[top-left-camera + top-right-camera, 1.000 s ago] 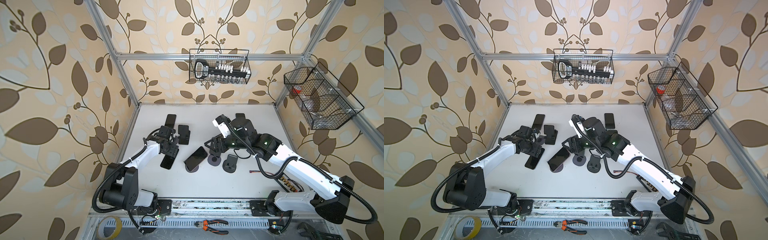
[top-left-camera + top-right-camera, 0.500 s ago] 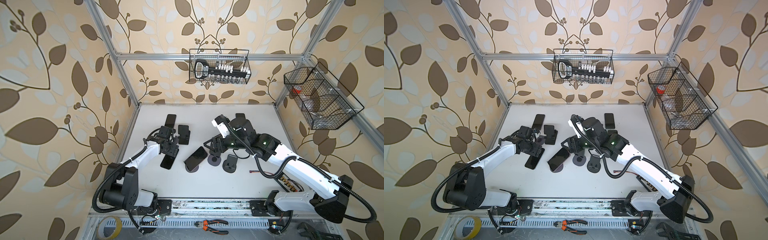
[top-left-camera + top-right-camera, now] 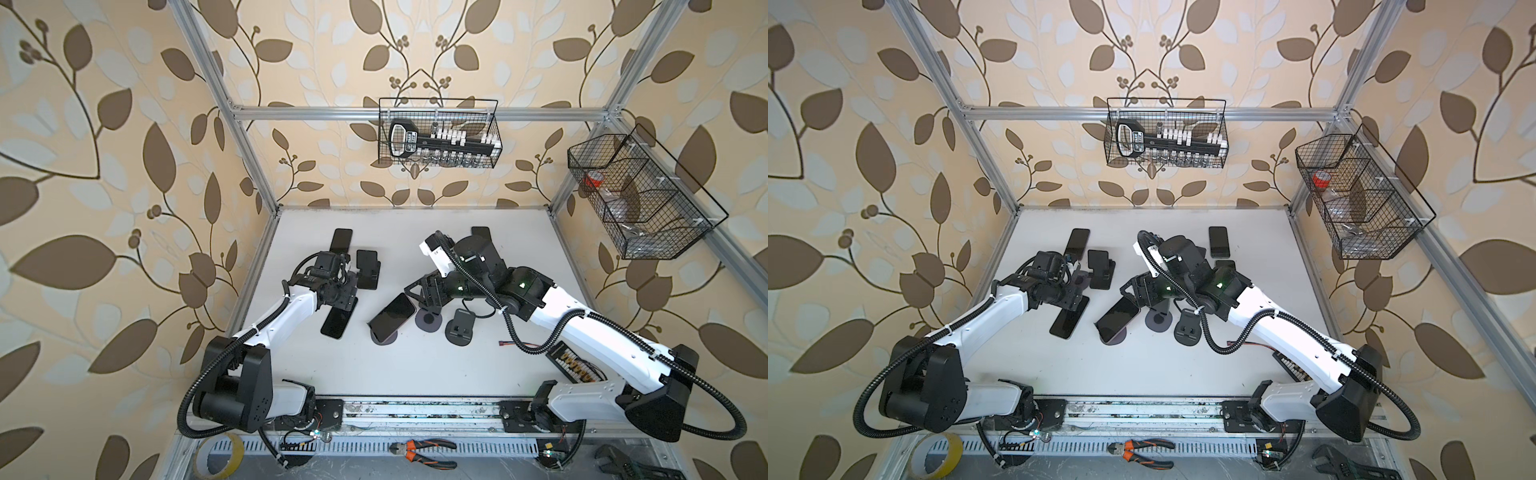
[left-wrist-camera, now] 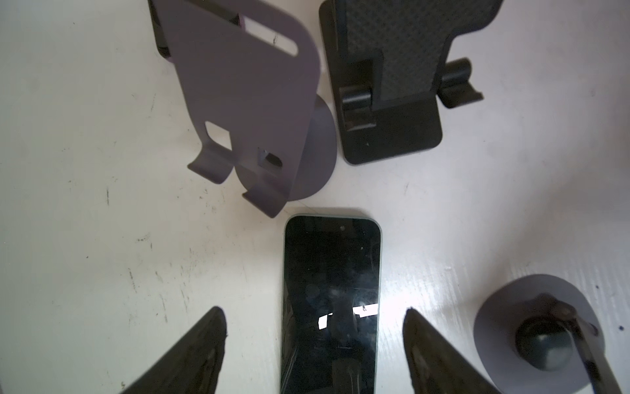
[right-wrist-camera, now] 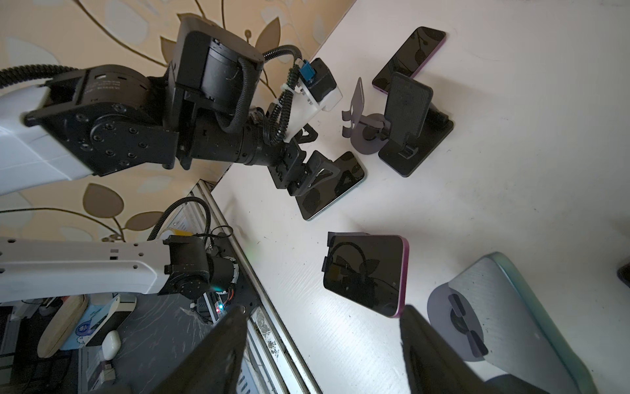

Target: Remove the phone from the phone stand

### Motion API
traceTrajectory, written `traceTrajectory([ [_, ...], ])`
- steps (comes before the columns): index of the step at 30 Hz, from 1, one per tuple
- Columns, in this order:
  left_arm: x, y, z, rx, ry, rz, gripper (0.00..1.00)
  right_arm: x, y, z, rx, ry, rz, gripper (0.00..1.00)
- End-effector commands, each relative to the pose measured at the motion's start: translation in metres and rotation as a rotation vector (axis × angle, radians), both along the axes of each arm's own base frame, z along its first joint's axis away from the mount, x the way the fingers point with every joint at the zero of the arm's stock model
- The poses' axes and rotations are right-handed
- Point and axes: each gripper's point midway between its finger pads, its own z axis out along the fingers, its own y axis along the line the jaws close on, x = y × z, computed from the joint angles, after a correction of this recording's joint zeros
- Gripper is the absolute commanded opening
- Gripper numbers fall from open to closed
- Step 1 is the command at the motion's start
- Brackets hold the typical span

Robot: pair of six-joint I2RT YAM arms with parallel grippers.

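Note:
A dark phone (image 3: 392,316) (image 3: 1116,318) with a pink edge leans on a round-based phone stand (image 3: 384,338) at the table's middle. It also shows in the right wrist view as the phone (image 5: 366,273). My right gripper (image 3: 417,291) (image 5: 320,341) hovers just behind the phone's upper end, open and holding nothing. My left gripper (image 3: 345,301) (image 4: 313,341) is open, its fingers either side of a second phone (image 4: 330,300) (image 3: 336,322) that lies flat on the table, with gaps on both sides.
An empty grey stand (image 4: 245,102) and a black stand (image 4: 392,85) (image 3: 368,268) sit beyond the left gripper. A round grey base (image 3: 429,322) and a black stand (image 3: 459,328) stand under the right arm. More phones lie flat at the back (image 3: 341,240) (image 3: 1219,241). A connector strip (image 3: 575,365) lies front right.
My right gripper has edged slightly towards the leaning phone. The left arm has shifted slightly; both phones have not moved.

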Motion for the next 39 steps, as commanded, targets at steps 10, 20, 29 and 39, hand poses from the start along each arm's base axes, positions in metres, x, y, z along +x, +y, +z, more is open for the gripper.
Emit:
traceTrajectory([
  [10,0.006,0.003,0.025,-0.018,-0.129,0.011,0.82,0.006,0.004,0.018,0.028,-0.035,-0.02,0.73],
  [20,0.005,-0.011,0.054,-0.105,-0.274,-0.044,0.82,0.004,-0.007,0.019,0.025,-0.049,-0.055,0.72],
  [29,-0.003,-0.027,0.082,-0.193,-0.396,-0.126,0.83,0.011,-0.016,0.022,0.021,-0.086,-0.118,0.72],
  [39,-0.015,-0.044,0.122,-0.278,-0.516,-0.227,0.84,0.018,-0.023,0.041,0.032,-0.139,-0.163,0.74],
])
